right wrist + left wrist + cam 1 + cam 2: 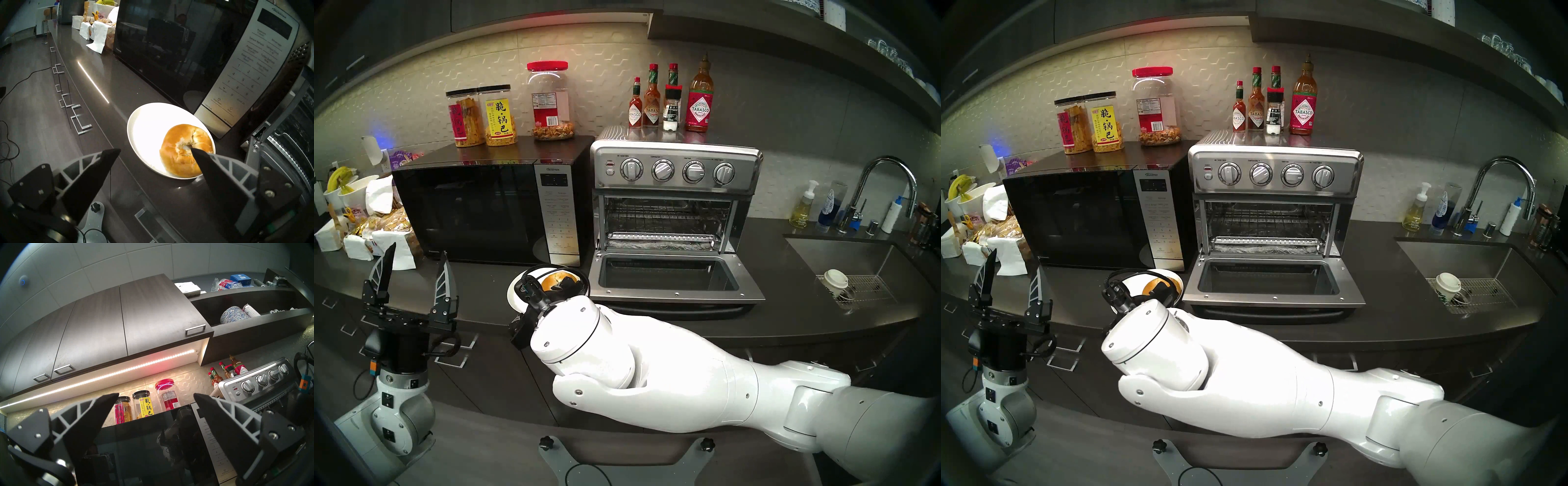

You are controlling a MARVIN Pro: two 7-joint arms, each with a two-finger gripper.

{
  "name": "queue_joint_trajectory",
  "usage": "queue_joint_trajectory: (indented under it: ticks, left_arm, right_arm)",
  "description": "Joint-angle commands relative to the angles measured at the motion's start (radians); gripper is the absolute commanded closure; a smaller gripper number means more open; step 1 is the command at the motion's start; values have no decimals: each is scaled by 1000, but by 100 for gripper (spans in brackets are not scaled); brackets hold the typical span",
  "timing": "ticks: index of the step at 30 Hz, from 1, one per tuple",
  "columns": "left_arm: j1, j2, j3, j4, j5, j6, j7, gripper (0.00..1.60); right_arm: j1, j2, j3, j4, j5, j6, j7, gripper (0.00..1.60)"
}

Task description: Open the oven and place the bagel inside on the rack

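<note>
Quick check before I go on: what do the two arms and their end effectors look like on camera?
Both arms have glossy white rounded shells with small dark screws. The left arm also shows grey joint bands, a black wrist block and looped black cables. Each end effector, left and right, carries two black pointed fingers backed by grey triangular ribbing on black screwed brackets.

Dim kitchen; LED strip [119, 372] glows pinkish; the white plate [146, 129] is overexposed; fisheye edges darken and bend.
</note>
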Motion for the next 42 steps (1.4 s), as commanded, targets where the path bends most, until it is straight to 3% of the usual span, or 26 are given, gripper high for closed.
queue_joint_trajectory:
  ticks: [1, 4, 6, 16, 27, 33, 42]
  left_arm:
    - [-3, 1, -10, -14, 0, 0, 2, 0]
    - [-3, 1, -10, -14, 0, 0, 2, 0]
    - [-3, 0, -10, -13, 0, 0, 2, 0]
    - [-4, 0, -9, -12, 0, -1, 2, 0]
    - [-6, 0, -8, -11, 0, -1, 2, 0]
    - [-6, 0, -7, -11, 1, -1, 1, 0]
    - [-7, 0, -7, -11, 1, -1, 1, 0]
  right_arm:
    - [22, -5, 6, -14, -15, -16, 7, 0]
    - [22, -4, 6, -14, -16, -17, 8, 0]
    - [29, -52, 27, 55, 15, 39, -24, 0]
    - [147, -106, -8, 246, 110, 39, -53, 0]
    - [209, -97, -16, 176, 183, 39, -72, 0]
    - [246, -71, -15, 145, 261, 39, -89, 0]
    - [314, -72, -19, 192, 334, 39, -106, 0]
